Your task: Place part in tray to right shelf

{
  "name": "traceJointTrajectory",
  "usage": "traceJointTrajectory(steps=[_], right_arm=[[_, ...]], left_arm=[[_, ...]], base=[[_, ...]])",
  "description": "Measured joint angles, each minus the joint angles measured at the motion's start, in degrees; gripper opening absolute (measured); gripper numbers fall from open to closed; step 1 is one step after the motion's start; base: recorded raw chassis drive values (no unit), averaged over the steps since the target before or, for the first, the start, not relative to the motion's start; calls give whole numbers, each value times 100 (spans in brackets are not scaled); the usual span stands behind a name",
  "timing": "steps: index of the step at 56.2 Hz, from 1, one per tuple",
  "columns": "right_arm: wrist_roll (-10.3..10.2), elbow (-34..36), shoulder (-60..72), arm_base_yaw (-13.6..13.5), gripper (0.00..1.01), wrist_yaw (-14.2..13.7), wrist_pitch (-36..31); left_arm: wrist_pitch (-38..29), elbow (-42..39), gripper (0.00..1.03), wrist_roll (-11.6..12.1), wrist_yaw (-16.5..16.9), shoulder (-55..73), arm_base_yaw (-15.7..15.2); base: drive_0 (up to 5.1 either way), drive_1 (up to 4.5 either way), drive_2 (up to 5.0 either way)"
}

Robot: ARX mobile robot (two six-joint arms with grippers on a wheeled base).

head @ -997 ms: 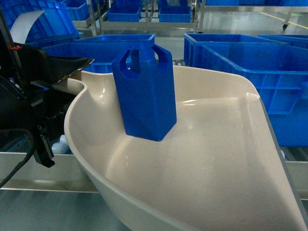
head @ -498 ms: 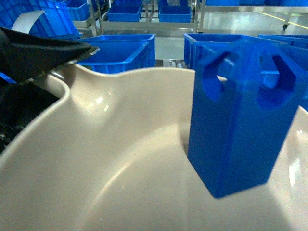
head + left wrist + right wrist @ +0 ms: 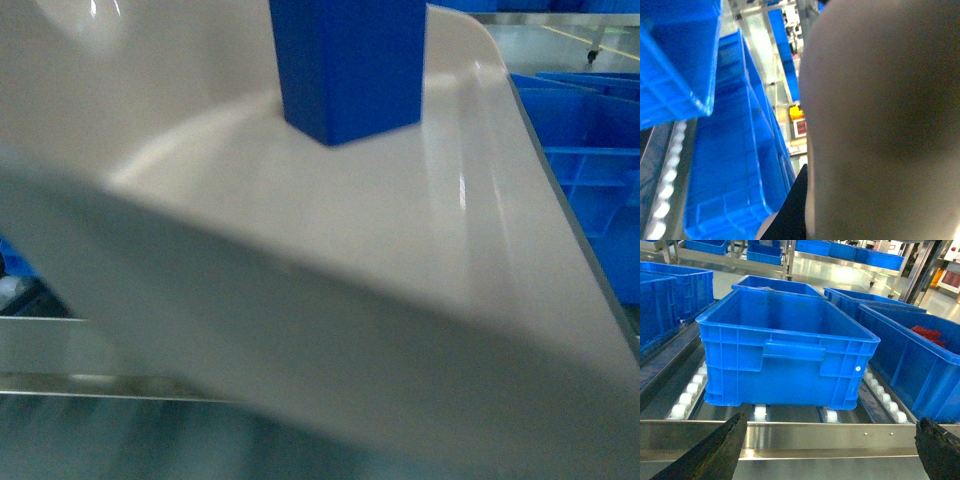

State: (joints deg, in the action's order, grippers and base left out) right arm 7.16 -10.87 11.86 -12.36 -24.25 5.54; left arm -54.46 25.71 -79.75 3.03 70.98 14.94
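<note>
**Tray fills the head view with the blue part standing in it**

The tray (image 3: 330, 300) sits very close to the head camera, its beige glossy floor and blurred near rim covering most of the picture. The part (image 3: 350, 65) stands on the tray floor near the top middle; only its lower body and bottom corner show, the top being cut off by the frame edge. To the right of the tray's straight edge lie blue crates (image 3: 600, 160), and a strip of steel rail (image 3: 60, 350) shows at the lower left.

In the left wrist view a large beige surface, the tray (image 3: 880, 125) seen from just beside it, blocks the right half; blue crates (image 3: 725, 165) and a row of white rollers (image 3: 665, 195) lie to the left. A dark finger of the left end effector is visible at the bottom there, and it is gripping the tray.

The right wrist view looks onto the right shelf (image 3: 805, 435): flat steel front rail, white rollers, and a big blue crate (image 3: 785, 347) resting on them. The right end effector (image 3: 825, 450) is released, its two dark fingers (image 3: 710, 450) spread wide at the bottom corners with nothing between them
</note>
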Motion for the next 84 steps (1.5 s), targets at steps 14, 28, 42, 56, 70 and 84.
traceJointTrajectory(steps=[14, 28, 42, 56, 70, 84], right_arm=[[0, 0, 0, 0, 98, 0, -2], [0, 0, 0, 0, 98, 2, -2], [0, 0, 0, 0, 98, 0, -2], [0, 0, 0, 0, 98, 2, 0], [0, 0, 0, 0, 98, 2, 2], [0, 0, 0, 0, 98, 2, -2]], left_arm=[[-146, 1252, 14, 570, -146, 811, -546], [385, 3003, 14, 831, -859, 2190, -1220], [1215, 4693, 14, 1412, -2234, 3069, -1401], [1464, 5635, 14, 2933, -3132, 3593, -1410], [1410, 5692, 14, 3991, -3281, 3700, -1290], [1425, 5814, 14, 4221, -3193, 3849, -1340]], base=[[0, 0, 0], [0, 0, 0], [0, 0, 0], [0, 0, 0], [0, 0, 0], [0, 0, 0]])
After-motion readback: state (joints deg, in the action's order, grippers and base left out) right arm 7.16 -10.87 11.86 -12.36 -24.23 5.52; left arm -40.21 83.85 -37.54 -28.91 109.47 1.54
